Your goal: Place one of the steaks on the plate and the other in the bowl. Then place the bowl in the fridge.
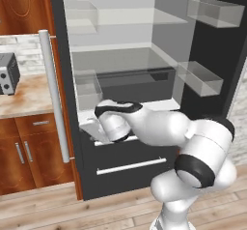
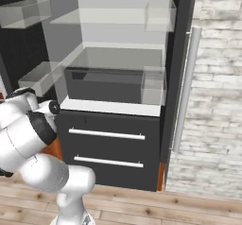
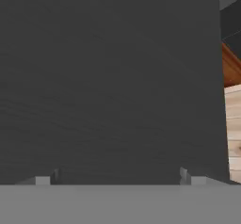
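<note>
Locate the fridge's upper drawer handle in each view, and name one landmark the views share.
Left base view: upper drawer handle, centre-left, mostly behind the arm.
Right base view: the bar at centre-left, above the lower drawer handle.
Hand view: I cannot make it out; a dark flat surface fills most of it.
Shared landmark: the fridge's black drawer front.

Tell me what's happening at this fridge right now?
The white arm reaches low toward the open fridge, in front of its two lower drawers. In the hand view the tool is open and holds nothing, facing a dark flat surface at close range. The glass shelves carry no bowl or steak, so the bowl isn't in the fridge yet.
</note>
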